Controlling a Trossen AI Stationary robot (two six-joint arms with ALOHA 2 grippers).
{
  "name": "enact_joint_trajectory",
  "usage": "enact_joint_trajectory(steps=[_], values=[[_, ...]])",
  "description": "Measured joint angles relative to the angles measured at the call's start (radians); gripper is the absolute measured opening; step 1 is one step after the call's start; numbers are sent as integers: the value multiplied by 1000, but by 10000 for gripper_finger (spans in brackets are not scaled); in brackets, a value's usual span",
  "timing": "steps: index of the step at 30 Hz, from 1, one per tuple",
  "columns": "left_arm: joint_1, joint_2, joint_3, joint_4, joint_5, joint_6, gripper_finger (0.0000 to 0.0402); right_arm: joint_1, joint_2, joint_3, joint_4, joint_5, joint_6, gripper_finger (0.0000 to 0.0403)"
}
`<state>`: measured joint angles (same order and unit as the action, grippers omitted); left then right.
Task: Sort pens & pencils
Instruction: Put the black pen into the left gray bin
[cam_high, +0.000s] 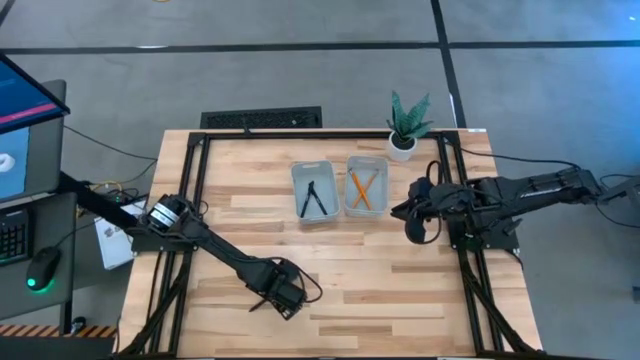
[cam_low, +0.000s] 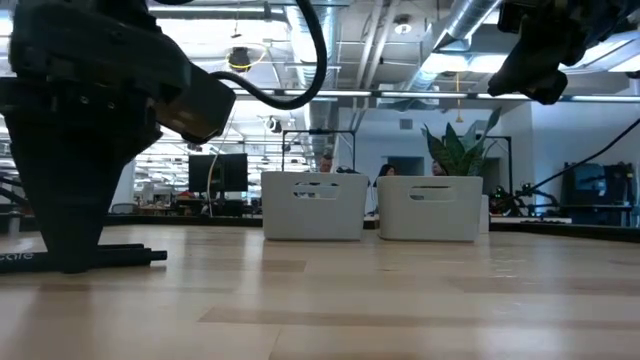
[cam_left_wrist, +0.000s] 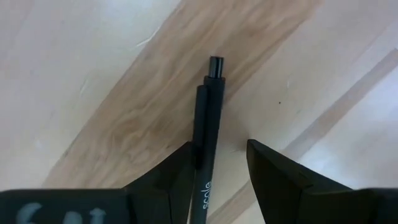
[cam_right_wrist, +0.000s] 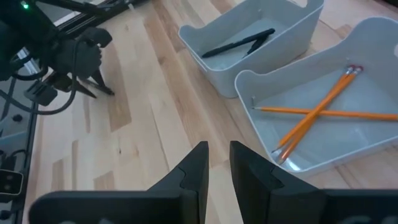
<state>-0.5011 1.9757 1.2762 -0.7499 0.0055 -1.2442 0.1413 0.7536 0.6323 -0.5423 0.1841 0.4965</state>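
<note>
A black pen (cam_left_wrist: 210, 99) lies flat on the wooden table near its front edge, also seen in the low view (cam_low: 135, 257). My left gripper (cam_left_wrist: 221, 146) (cam_high: 279, 296) points down over it, open, one finger on each side of the barrel. Farther back stand two pale trays side by side. The left tray (cam_high: 314, 168) holds two black pens (cam_right_wrist: 239, 43); the right tray (cam_high: 366, 162) holds crossed orange pencils (cam_right_wrist: 311, 112). My right gripper (cam_right_wrist: 217, 155) (cam_high: 414, 228) hangs raised to the right of the trays, its fingers nearly together with nothing between them. My left gripper comes at the pen from above, fingers pointing down and standing either side of the barrel near its clip (cam_left_wrist: 200, 118). The barrel lies close along one finger (cam_left_wrist: 180, 171); whether they touch I cannot tell. The pen rests flat on the table.
A potted plant (cam_high: 405, 125) stands at the far edge beside the right tray. Black frame rails (cam_high: 195, 190) run along the table's left and right sides. Bare wood (cam_high: 380, 290) spreads between the trays and the front edge.
</note>
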Motion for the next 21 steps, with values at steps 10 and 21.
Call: enact_joint_trajectory(steps=[10, 21], values=[[1, 2, -1, 0, 1, -22, 140, 0, 0, 0, -1, 0, 0, 88], [2, 3, -2, 0, -8, -43, 140, 0, 0, 0, -1, 0, 0, 88]])
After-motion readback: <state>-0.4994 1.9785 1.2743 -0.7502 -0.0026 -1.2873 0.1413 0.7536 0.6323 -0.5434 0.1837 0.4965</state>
